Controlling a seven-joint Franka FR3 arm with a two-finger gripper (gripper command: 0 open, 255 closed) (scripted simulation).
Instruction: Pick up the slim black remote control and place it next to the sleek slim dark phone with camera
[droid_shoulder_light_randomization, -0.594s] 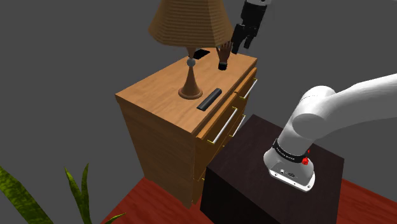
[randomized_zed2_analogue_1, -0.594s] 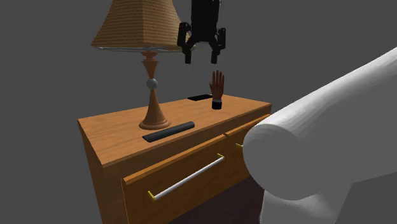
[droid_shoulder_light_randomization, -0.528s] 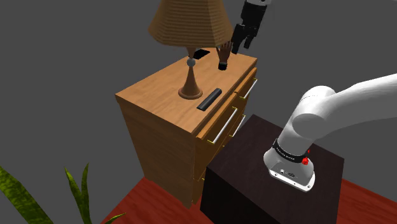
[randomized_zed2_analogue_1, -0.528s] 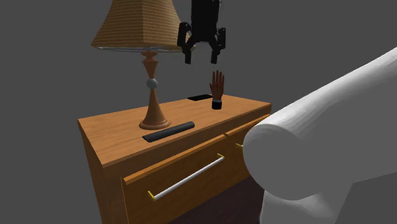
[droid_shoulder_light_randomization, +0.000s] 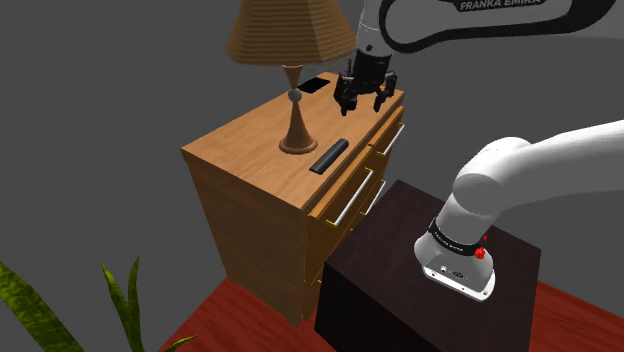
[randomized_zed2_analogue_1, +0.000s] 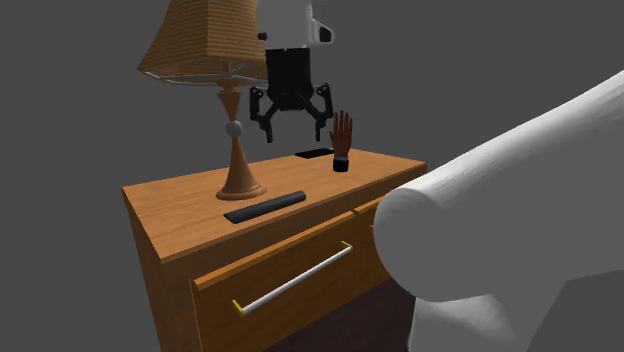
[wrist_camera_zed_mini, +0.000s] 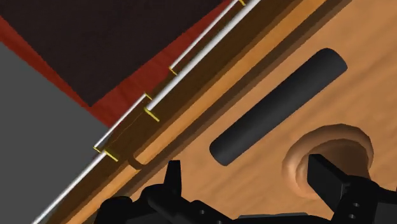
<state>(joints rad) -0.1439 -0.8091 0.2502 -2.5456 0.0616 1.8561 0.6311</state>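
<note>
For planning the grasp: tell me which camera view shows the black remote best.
The wrist view: the remote appears large and whole, lying flat on the dresser top between the lamp base and the front edge. The shoulder view shows the remote as a small dark bar; the second exterior view shows the remote low-angled and thin.

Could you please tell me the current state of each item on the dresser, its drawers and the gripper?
Remote control: lying flat on the dresser, not held.
Phone: lying flat, near the dresser's far corner.
Hand figurine: upright, fingers pointing up.
Lamp: standing on its base.
Drawer: shut.
Gripper: open, empty, above the dresser top.
</note>
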